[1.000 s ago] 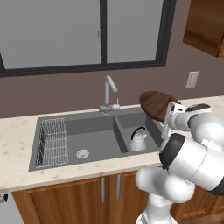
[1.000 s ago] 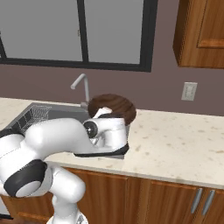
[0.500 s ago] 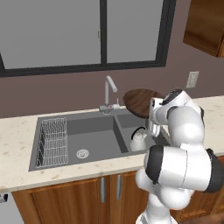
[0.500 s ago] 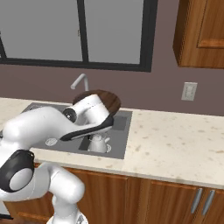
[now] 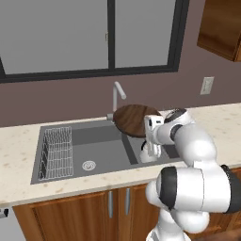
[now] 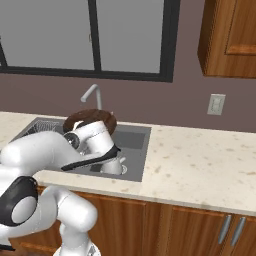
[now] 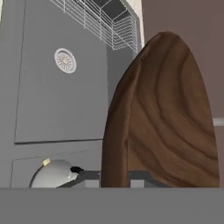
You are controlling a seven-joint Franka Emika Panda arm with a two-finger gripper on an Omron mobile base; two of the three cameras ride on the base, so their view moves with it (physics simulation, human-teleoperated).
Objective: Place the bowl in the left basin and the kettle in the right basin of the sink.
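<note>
My gripper (image 5: 148, 128) is shut on the rim of the dark-brown bowl (image 5: 132, 119), which hangs tilted on edge above the sink (image 5: 52, 128), near the divider between the two basins. From the hand, the bowl (image 7: 162, 114) rises large between the fingertips (image 7: 89, 176). The white kettle (image 5: 147, 155) stands in the right basin (image 6: 133, 141), partly hidden behind my forearm; it also appears as kettle (image 6: 113, 165) and kettle (image 7: 51, 174). Beyond the bowl lies the left basin (image 5: 96, 149) with its round drain (image 7: 65, 60).
A wire rack (image 5: 57, 152) fills the left end of the left basin. The silver faucet (image 5: 117, 93) curves up at the sink's back edge, just behind the bowl. Speckled counter (image 6: 200, 160) stretches right of the sink, with a wall outlet (image 6: 216, 104) above it.
The arm has swung left with the bowl, from over the counter right of the sink to over the sink's divider. The kettle has stayed in the right basin.
</note>
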